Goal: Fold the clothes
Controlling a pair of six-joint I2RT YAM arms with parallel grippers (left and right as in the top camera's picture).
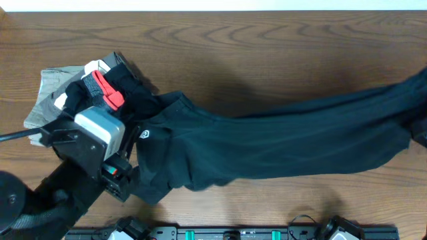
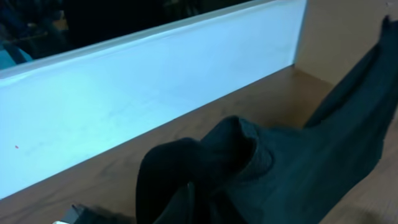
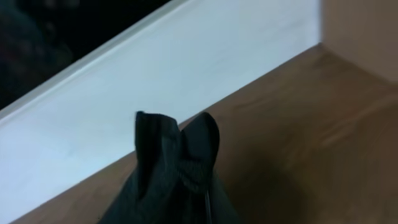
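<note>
T-shirt (image 1: 280, 137) stretched broad in the air above table, left end by garment stack (image 1: 50, 90) | left gripper (image 1: 123, 179) jaws buried in cloth, cannot tell | right gripper (image 3: 186, 183) seems clamped on a tuft | risk: taut pull slips the tuft, cloth folds bunched, left end comes down on the stack

black T-shirt (image 1: 280, 137) | stretched in the air above table — left gripper to right edge | small white logo at left

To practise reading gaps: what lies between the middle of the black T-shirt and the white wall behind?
Only air above the bare wooden table separates T-shirt and wall, shown in overhead and left wrist views.
</note>
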